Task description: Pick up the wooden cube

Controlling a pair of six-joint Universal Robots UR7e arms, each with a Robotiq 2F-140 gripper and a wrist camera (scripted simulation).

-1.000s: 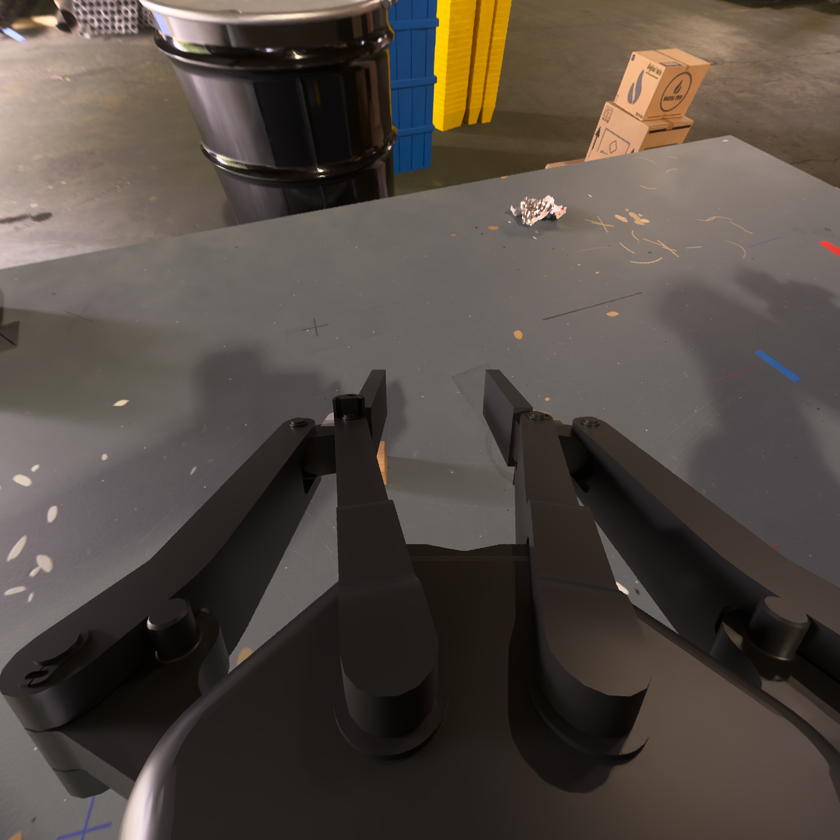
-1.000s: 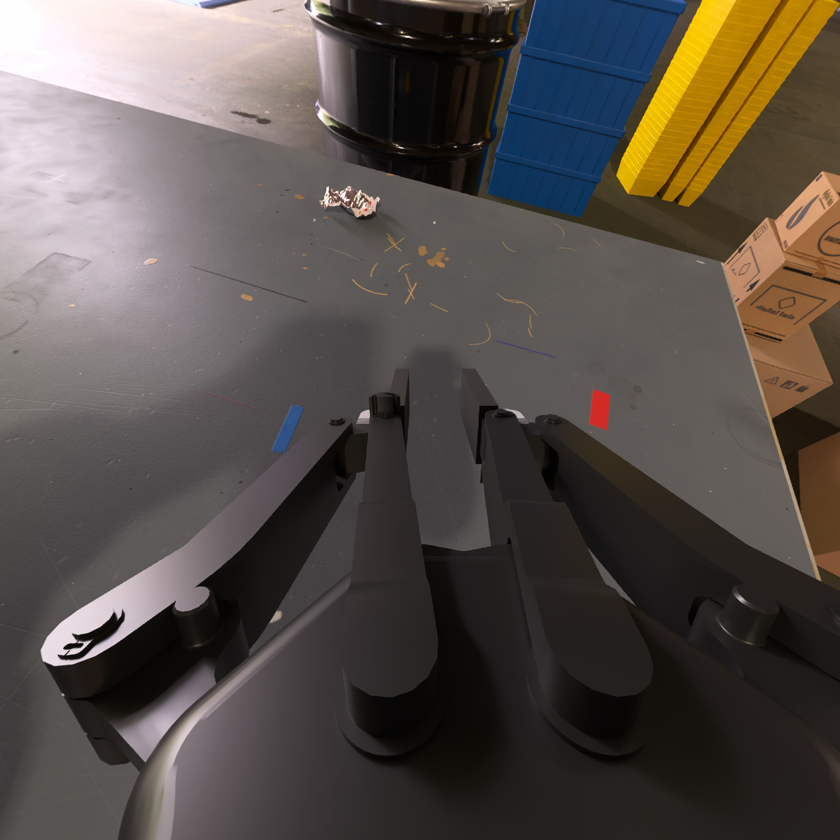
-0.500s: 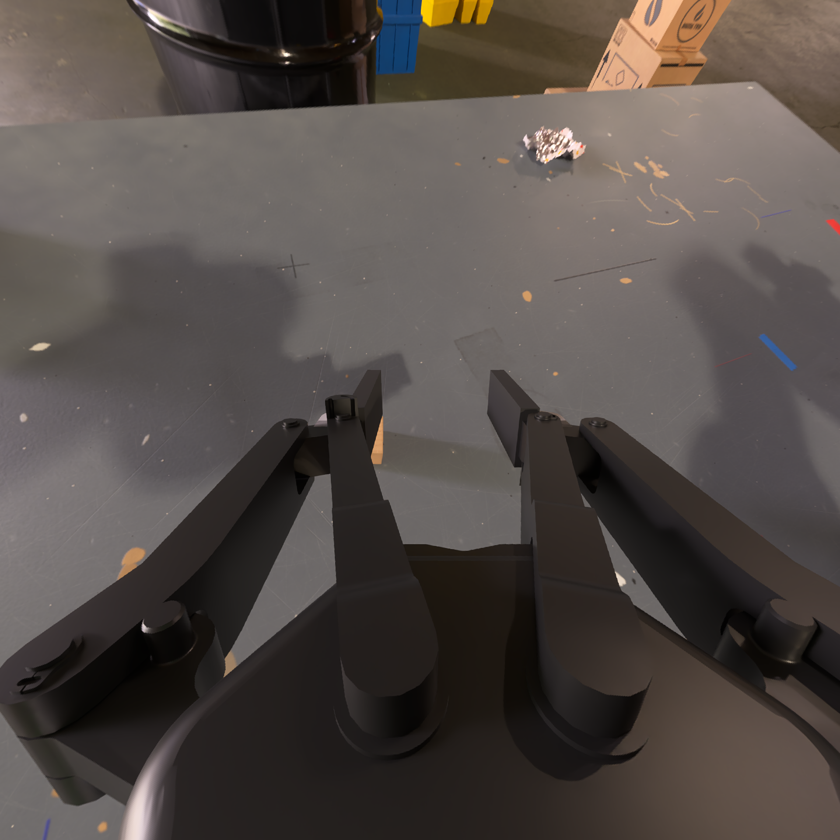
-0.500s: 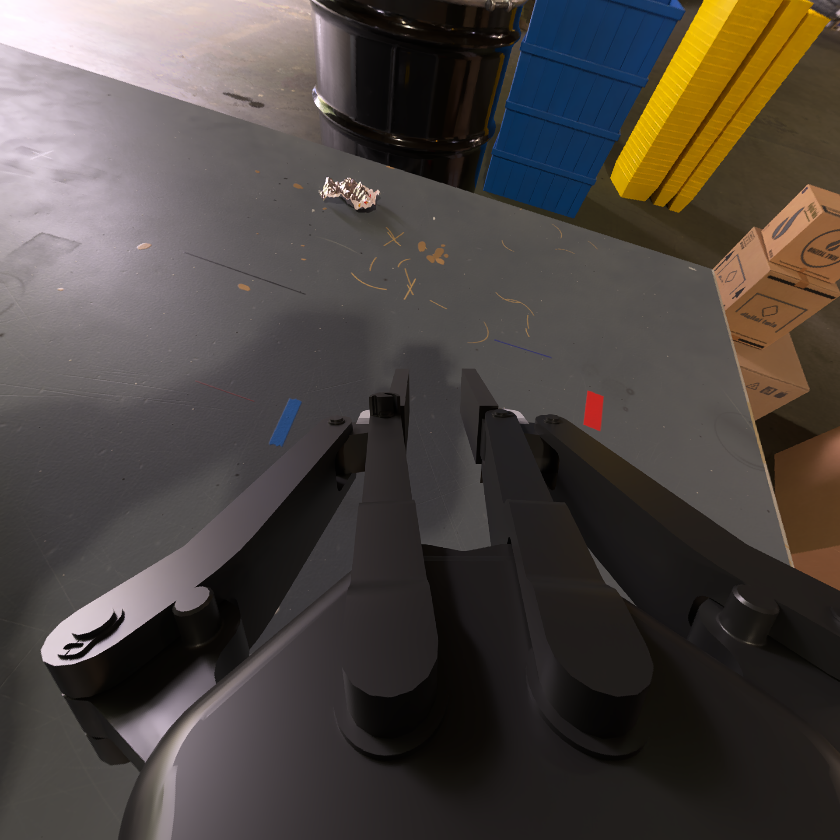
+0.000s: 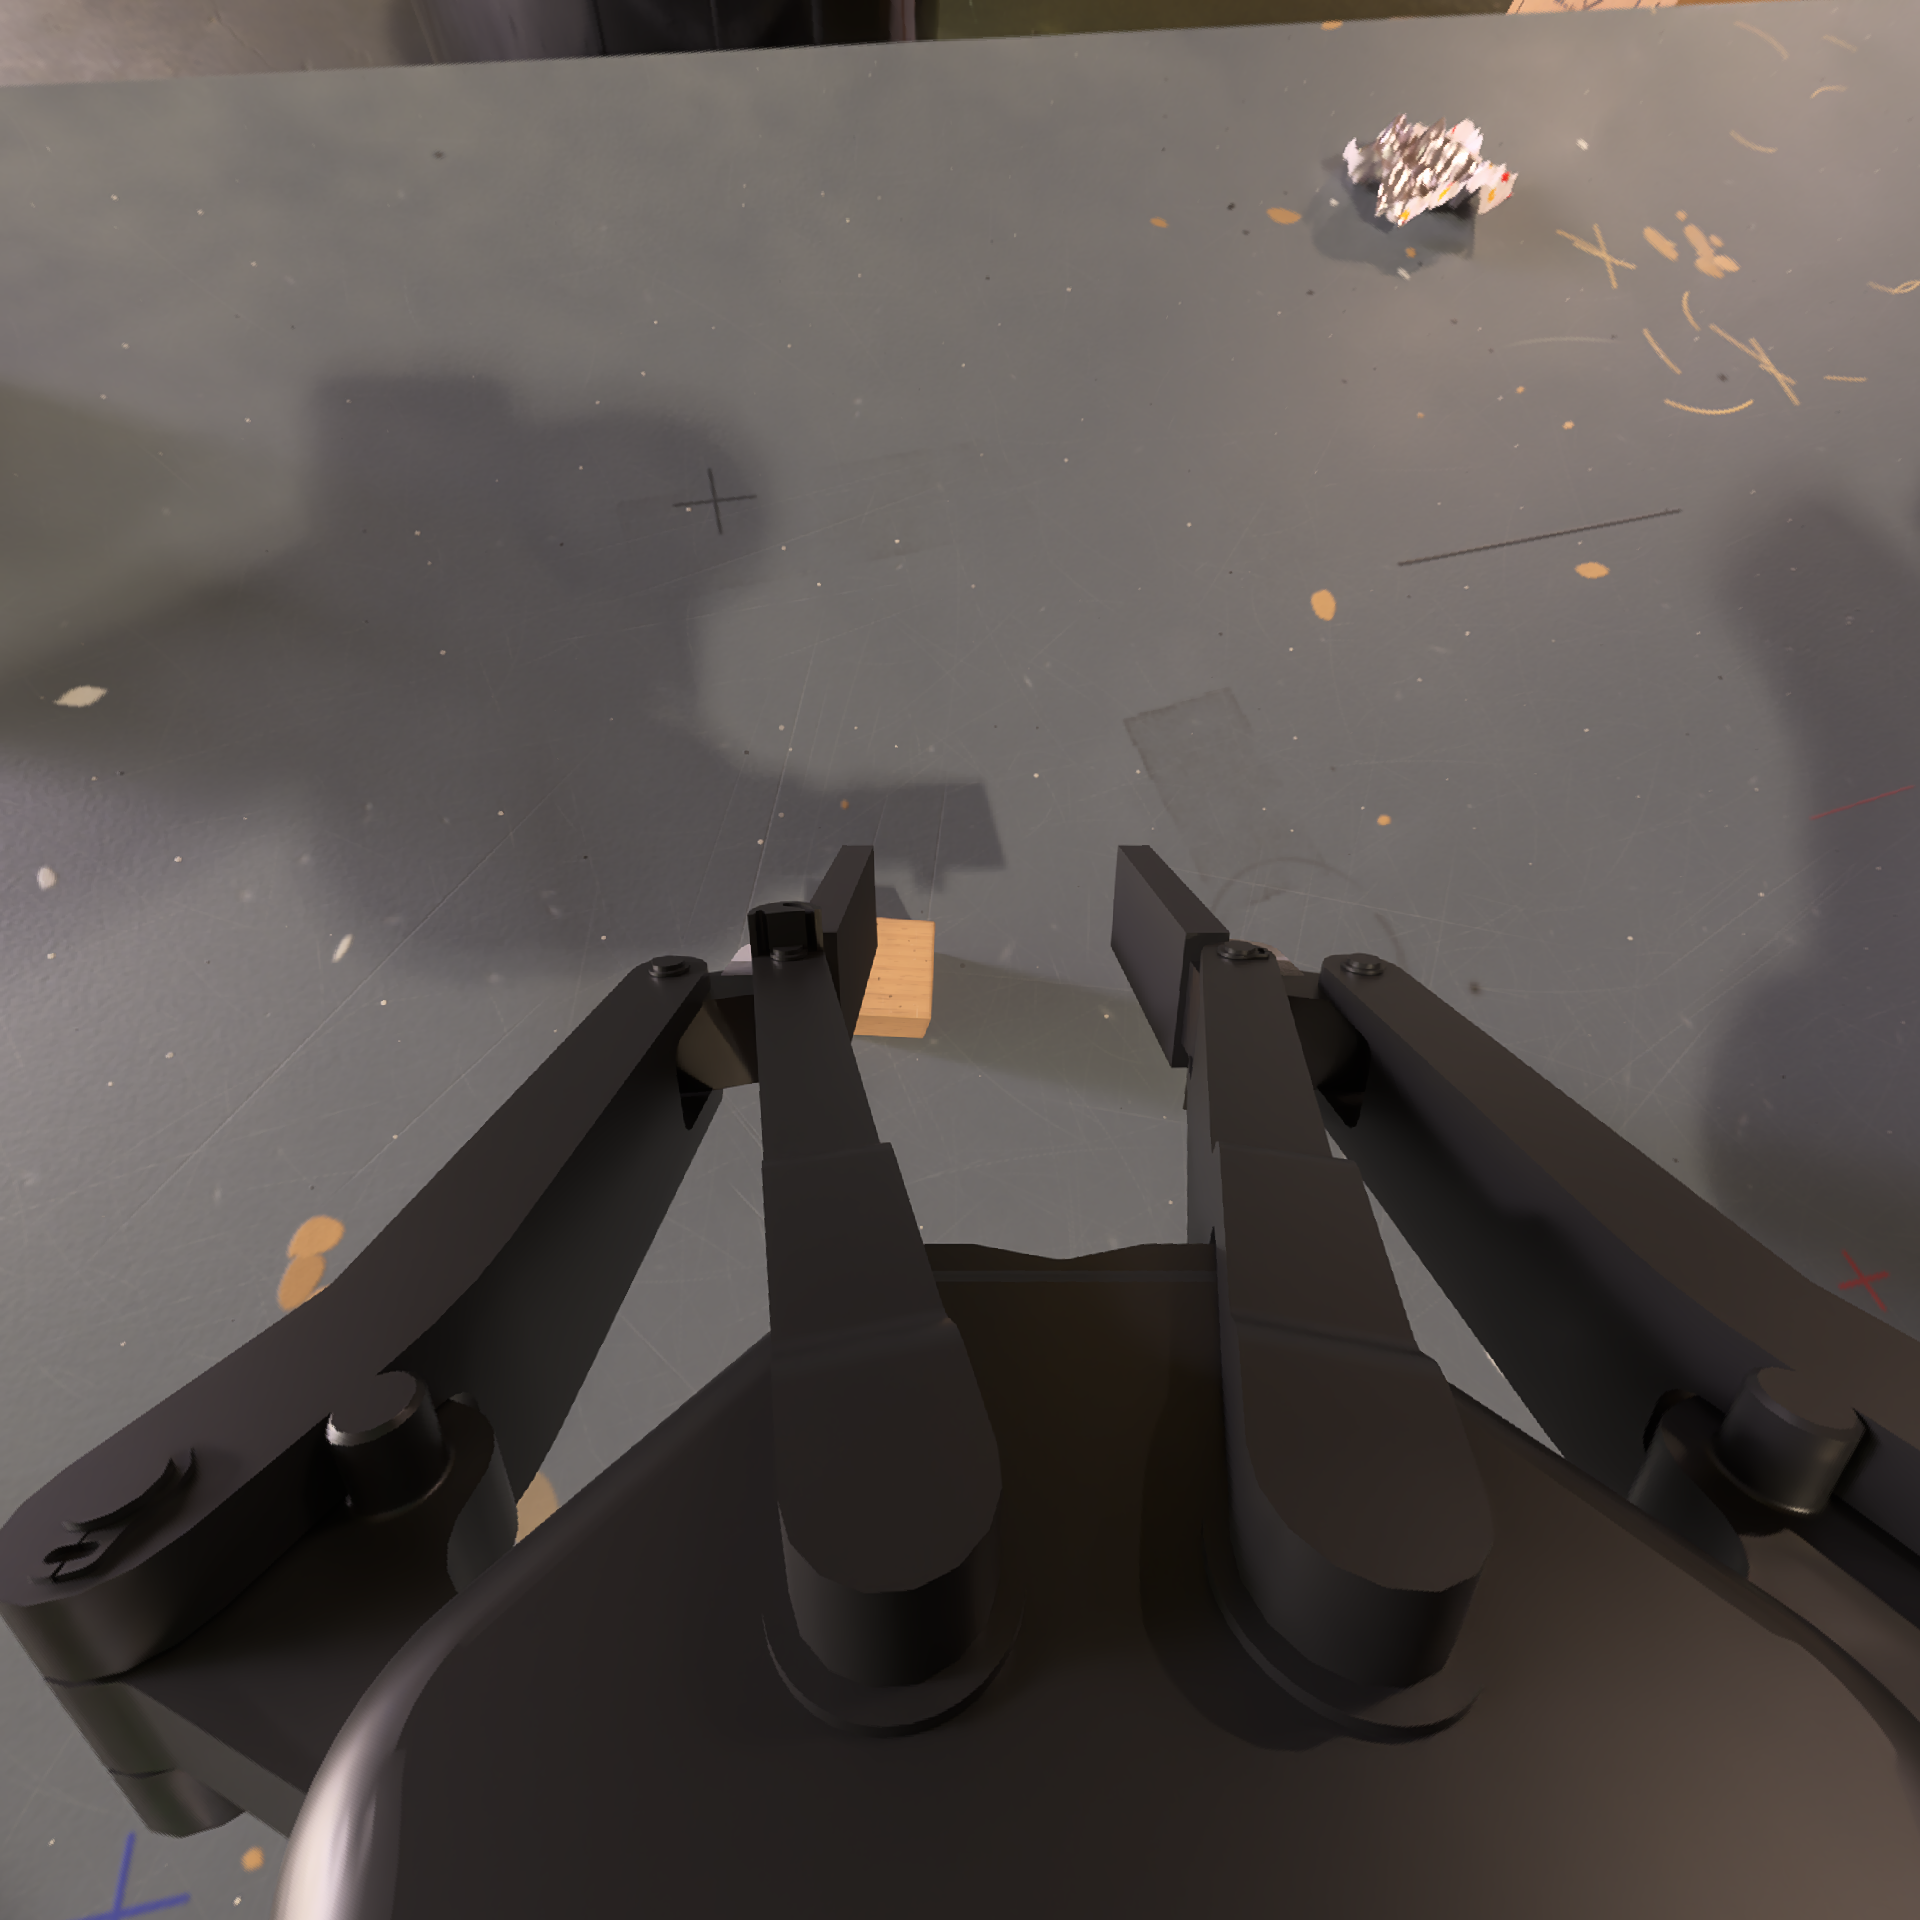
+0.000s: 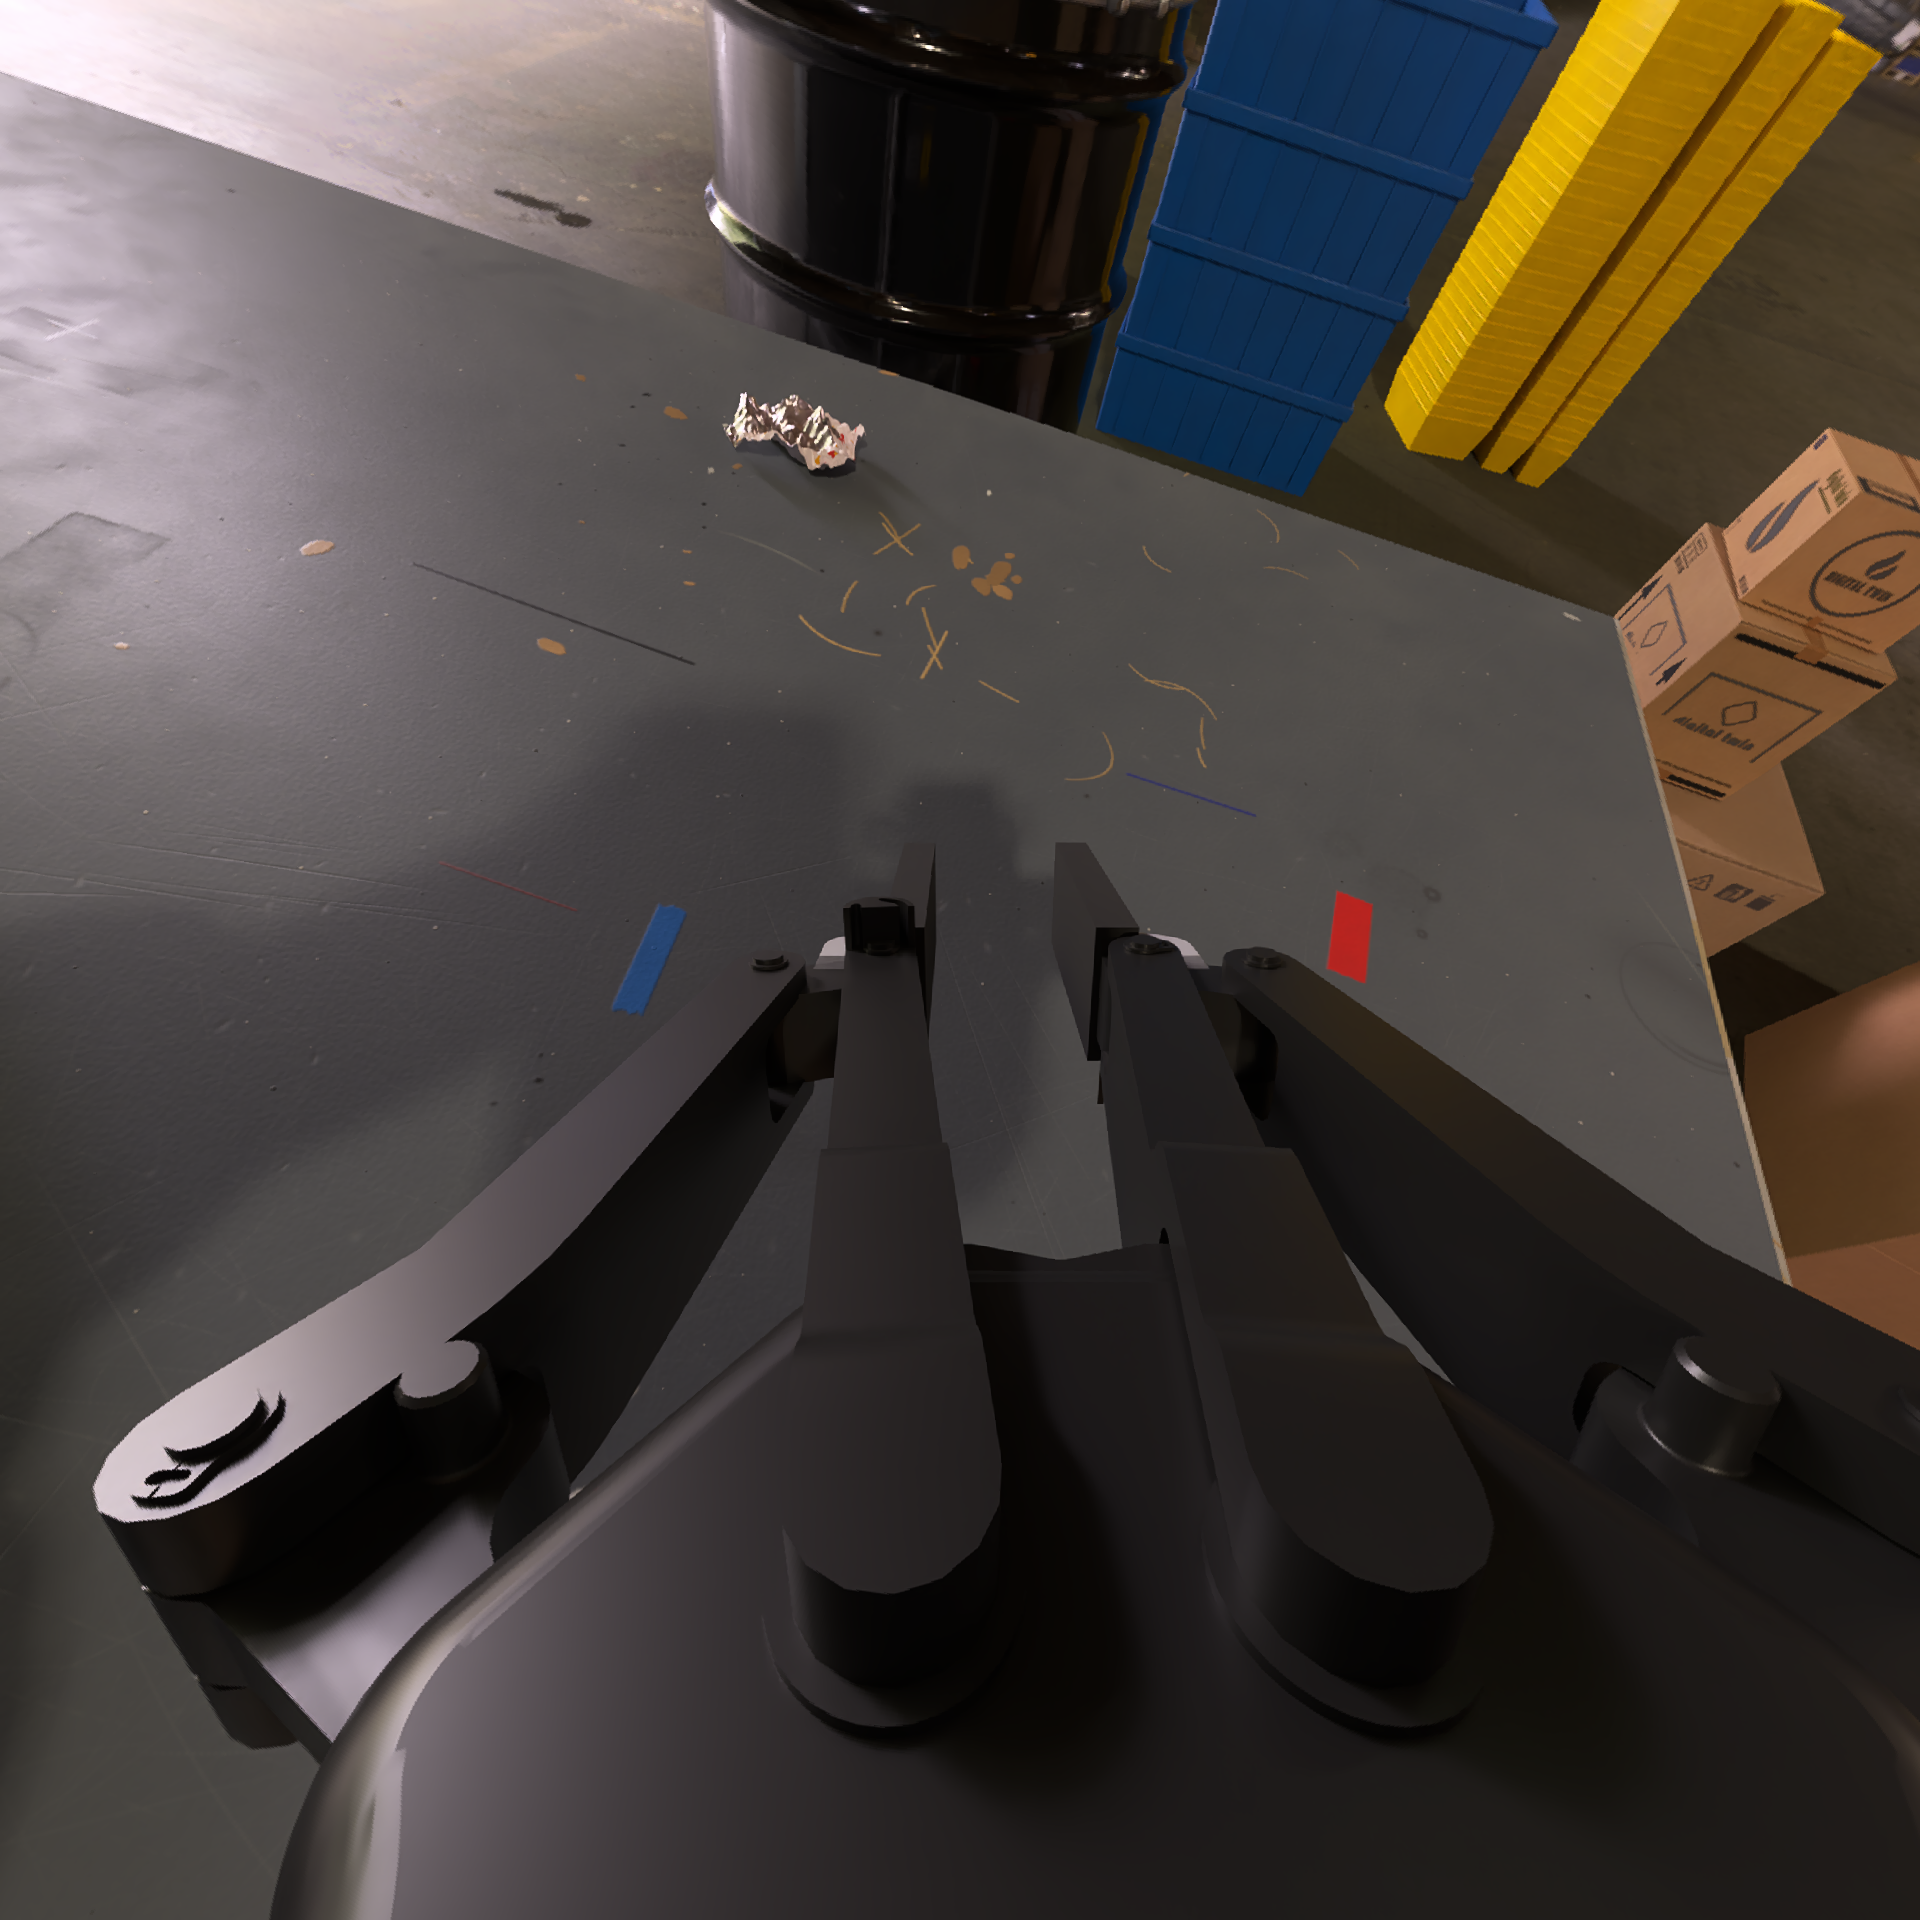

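The wooden cube (image 5: 899, 979) is small and pale, lying on the grey table (image 5: 1039, 364). In the left wrist view it shows just right of my left finger, which hides part of it. My left gripper (image 5: 992, 914) is open above the table, its gap wide; the cube sits at the left side of that gap. My right gripper (image 6: 992, 904) is open with a narrow gap and holds nothing, over the table's right part. The cube does not show in the right wrist view.
A crumpled foil ball (image 5: 1429, 171) lies toward the far edge, also in the right wrist view (image 6: 795, 428). Blue tape (image 6: 649, 956) and red tape (image 6: 1351, 935) mark the table. Beyond the edge stand a black drum (image 6: 935, 156), blue crates (image 6: 1299, 229), yellow stacks (image 6: 1621, 229) and cardboard boxes (image 6: 1787, 644).
My left wrist view has tilted down toward the table, and more of the cube now shows beside the left finger. The right gripper has shifted only slightly.
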